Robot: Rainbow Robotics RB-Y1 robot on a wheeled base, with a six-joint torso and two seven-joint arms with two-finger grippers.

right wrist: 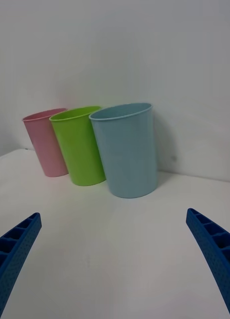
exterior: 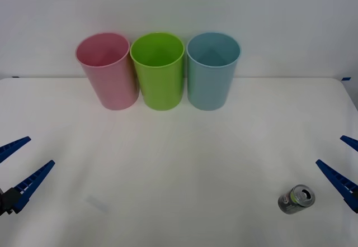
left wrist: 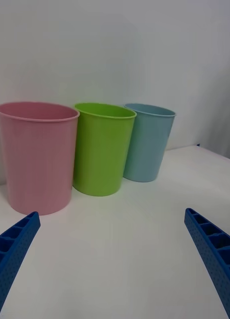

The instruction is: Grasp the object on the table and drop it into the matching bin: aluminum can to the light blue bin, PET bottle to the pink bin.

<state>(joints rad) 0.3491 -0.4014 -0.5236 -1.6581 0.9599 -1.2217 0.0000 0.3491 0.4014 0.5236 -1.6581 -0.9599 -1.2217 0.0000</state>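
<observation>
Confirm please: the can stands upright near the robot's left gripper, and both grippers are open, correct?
Not quite. In the front view the aluminum can stands upright near the right gripper, not the left gripper. Both grippers are open, as you said.

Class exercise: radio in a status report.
Both hands open, left, right. Can upright by right hand, untouched. Blue bin unobstructed.

Both arms are raised and wide apart, one at each side of the robot. The left gripper (exterior: 17,169) hangs at the near left edge, its two blue ribbed fingers (exterior: 33,181) spread wide — nothing between them. The right gripper (exterior: 345,163) mirrors it at the near right edge, fingers (exterior: 335,179) likewise splayed apart — both pointing inward and forward, holding nothing.
</observation>
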